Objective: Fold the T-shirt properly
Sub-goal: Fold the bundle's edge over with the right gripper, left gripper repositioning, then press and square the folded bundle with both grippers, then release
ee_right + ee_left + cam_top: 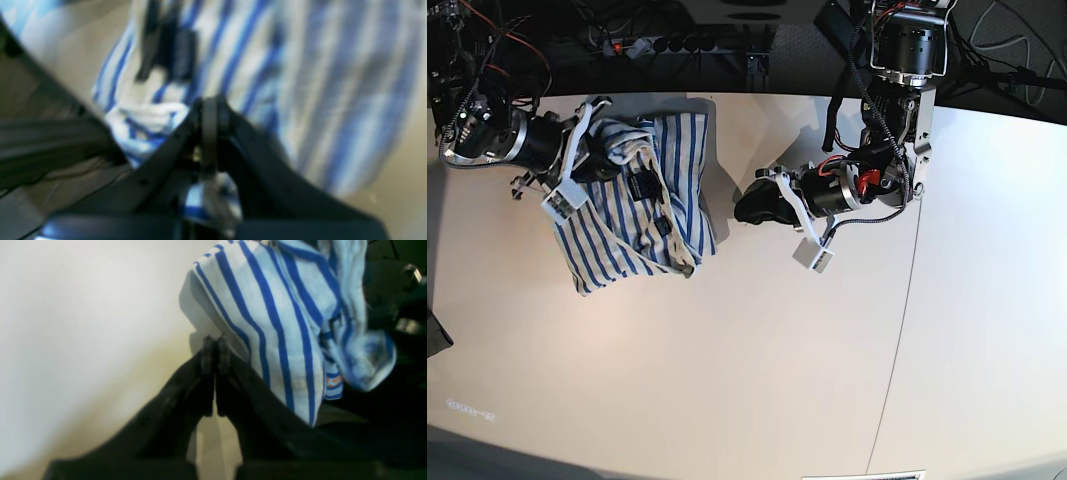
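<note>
- We note the wide, pale, smooth tabletop (pixel 757 380), with a thin seam running down its right part in the base view.
- We find the soft white fabric T-shirt with thin blue stripes (pixel 642 200) lying bunched and partly folded on the far left part of the tabletop in the base view; a small dark neck label (pixel 640 184) shows on its upper layer.
- The right arm's black end effector (pixel 587 165) is over the shirt's top left part, its jaws pressed together. In the right wrist view striped cloth shows just behind and below the tips, but blur prevents us from confirming a grip.
- The left arm's black end effector (pixel 745 207) sits just right of the shirt, jaws shut with nothing between them; the left wrist view shows the tips (pixel 213 350) meeting beside the cloth.
</note>
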